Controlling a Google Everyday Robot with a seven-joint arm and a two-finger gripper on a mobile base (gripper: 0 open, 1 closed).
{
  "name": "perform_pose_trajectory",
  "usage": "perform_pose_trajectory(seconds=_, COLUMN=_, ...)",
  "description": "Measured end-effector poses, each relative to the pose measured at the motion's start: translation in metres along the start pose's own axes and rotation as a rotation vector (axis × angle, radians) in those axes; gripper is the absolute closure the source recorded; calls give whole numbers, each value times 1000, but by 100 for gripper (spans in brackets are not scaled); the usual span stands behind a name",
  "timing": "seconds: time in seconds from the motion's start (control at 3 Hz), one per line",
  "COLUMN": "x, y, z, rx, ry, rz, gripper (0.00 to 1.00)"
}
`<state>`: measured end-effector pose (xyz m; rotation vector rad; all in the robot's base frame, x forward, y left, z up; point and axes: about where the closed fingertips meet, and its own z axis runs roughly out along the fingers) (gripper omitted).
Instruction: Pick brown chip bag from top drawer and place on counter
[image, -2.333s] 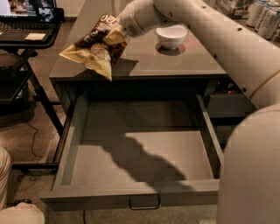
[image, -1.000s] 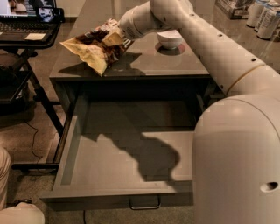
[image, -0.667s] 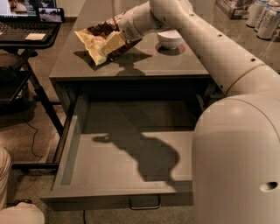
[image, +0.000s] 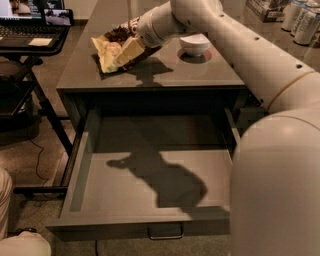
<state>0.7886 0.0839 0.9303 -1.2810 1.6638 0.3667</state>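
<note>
The brown chip bag, dark brown with pale yellow ends, lies on the left part of the counter. My gripper is at the bag's right side, low over the counter, wide open. The arm reaches in from the right, above the counter. The top drawer is pulled wide open below the counter. Its flat grey floor holds nothing but the arm's shadow. Its small metal handle is at the front edge.
A white bowl stands on the counter just right of the gripper. A laptop sits on a black stand at the left. Several cans stand at the far right. Someone's knee is at the bottom left.
The gripper has carried the bag from the counter's left edge inward and down. The bag now rests on the counter.
</note>
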Motion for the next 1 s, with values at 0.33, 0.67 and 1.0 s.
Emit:
perform_pose_trajectory(seconds=0.33, x=-8, y=16, z=-15, rx=57, ry=86, rz=-83, gripper=0)
perform_pose_trajectory(seconds=0.67, x=-12, y=22, z=-26, rx=105, ry=161, rz=-146, gripper=0)
perform_pose_trajectory(seconds=1.0, x=-12, y=22, z=-26, rx=106, ry=163, rz=-147, gripper=0)
